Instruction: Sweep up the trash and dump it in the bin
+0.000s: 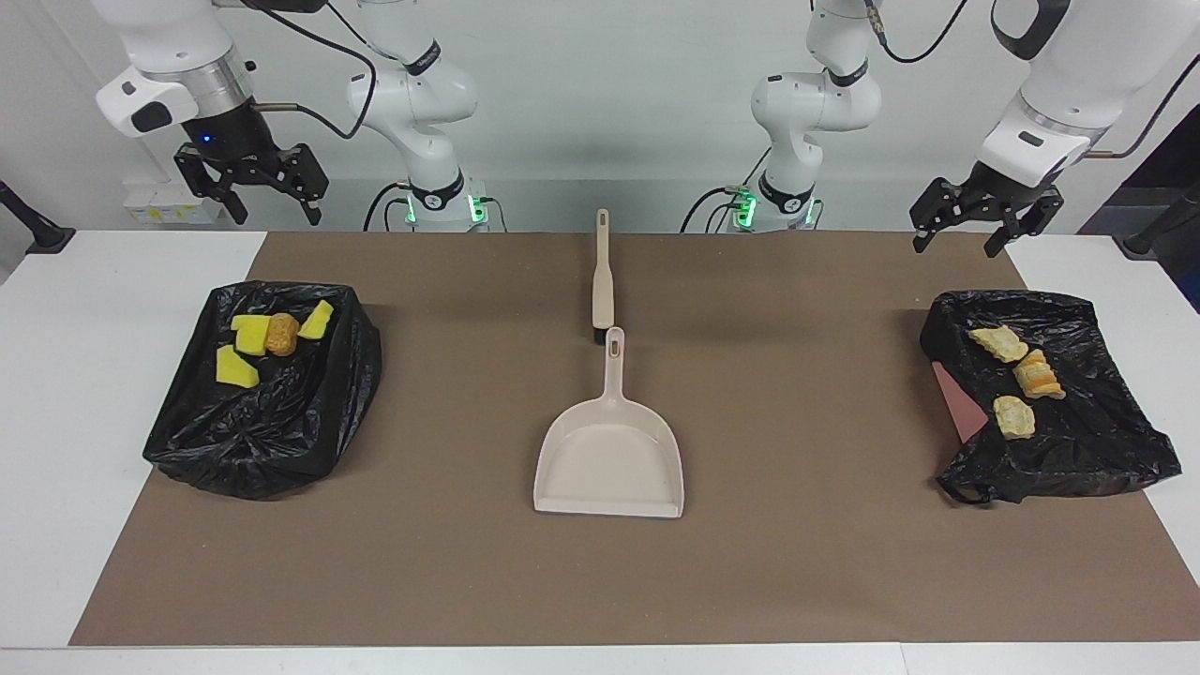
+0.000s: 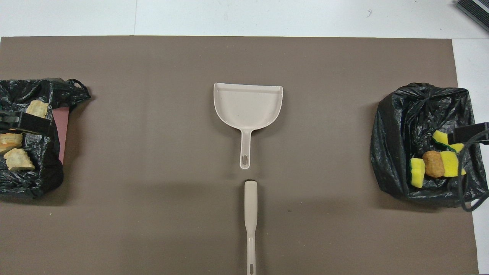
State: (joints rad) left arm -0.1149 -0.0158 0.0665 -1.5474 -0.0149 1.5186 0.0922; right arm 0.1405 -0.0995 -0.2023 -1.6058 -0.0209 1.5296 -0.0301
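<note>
The trash lies in two black-bagged bins. In the bin at the right arm's end are yellow sponge bits and a golden-brown lump. The bin at the left arm's end holds three pale bread-like pieces. My right gripper hangs open and empty, high over its end of the mat. My left gripper is also open and empty, raised over the mat's corner by its bin. Overhead, one finger of the left and of the right overlap the bins.
A beige dustpan lies mid-mat, its handle toward the robots. A beige-handled brush lies in line with it, nearer the robots. The brown mat covers the white table. A pink wall shows through the bag.
</note>
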